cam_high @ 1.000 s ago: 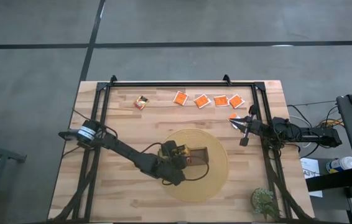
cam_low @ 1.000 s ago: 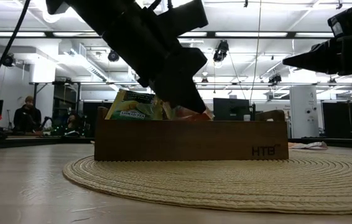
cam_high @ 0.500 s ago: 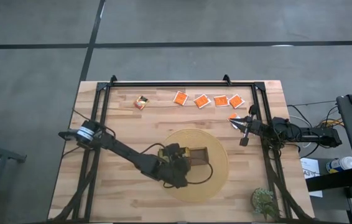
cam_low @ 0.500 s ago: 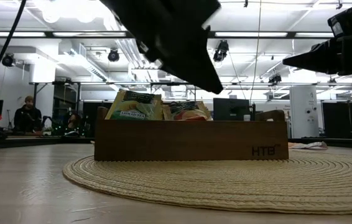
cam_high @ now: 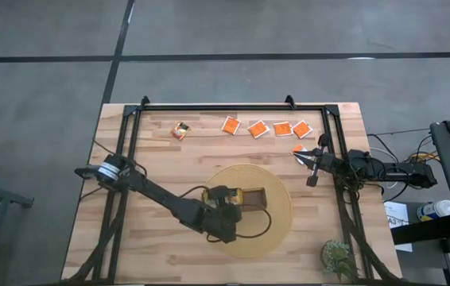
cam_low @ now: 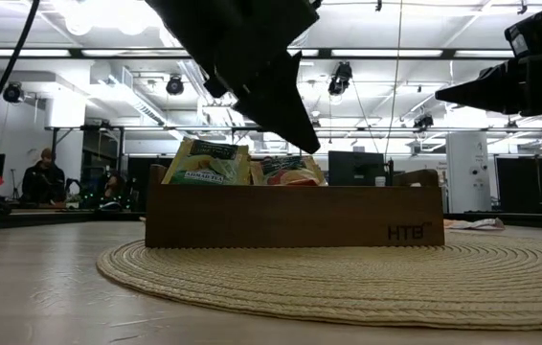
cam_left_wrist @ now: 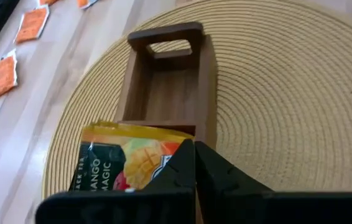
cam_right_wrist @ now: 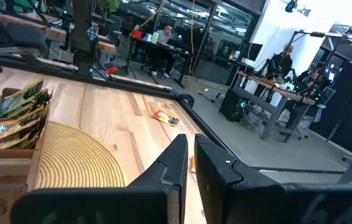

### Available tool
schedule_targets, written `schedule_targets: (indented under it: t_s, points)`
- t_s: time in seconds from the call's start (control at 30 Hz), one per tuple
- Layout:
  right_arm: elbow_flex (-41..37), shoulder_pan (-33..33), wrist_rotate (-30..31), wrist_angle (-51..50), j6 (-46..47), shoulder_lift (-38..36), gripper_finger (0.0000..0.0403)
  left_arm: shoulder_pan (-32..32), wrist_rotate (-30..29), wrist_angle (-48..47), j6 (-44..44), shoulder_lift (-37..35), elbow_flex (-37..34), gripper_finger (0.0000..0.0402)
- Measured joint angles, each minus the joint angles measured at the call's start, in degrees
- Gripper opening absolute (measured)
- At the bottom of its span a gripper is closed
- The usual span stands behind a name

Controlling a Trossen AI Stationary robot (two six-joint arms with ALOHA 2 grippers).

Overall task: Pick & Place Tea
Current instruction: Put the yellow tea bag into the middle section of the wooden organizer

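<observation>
The round woven mat (cam_high: pixel 277 210) carries the wooden tray (cam_high: pixel 245 195) near the bench's front edge. The left gripper (cam_left_wrist: pixel 194 163) has risen off the tray and clenched empty. Tea sachets (cam_low: pixel 215 161) stand in the tray; orange sachets (cam_high: pixel 266 128) line the far edge. The right gripper (cam_high: pixel 296 156) stays clenched by the right edge.

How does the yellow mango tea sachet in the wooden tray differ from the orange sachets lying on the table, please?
The yellow mango tea sachet stands upright in the brown wooden tray; the orange sachets lie flat on the bare table. It shows fruit artwork; they look plain orange. All are small flat squares.
</observation>
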Motion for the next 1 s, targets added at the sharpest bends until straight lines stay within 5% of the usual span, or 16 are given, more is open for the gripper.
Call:
schedule_targets:
  t_s: [1.0]
  points:
    - [0.0,0.0,0.0,0.0,0.0,0.0,0.0027,2.5,7.9,1.1,-4.0,2.7,1.5,0.0000]
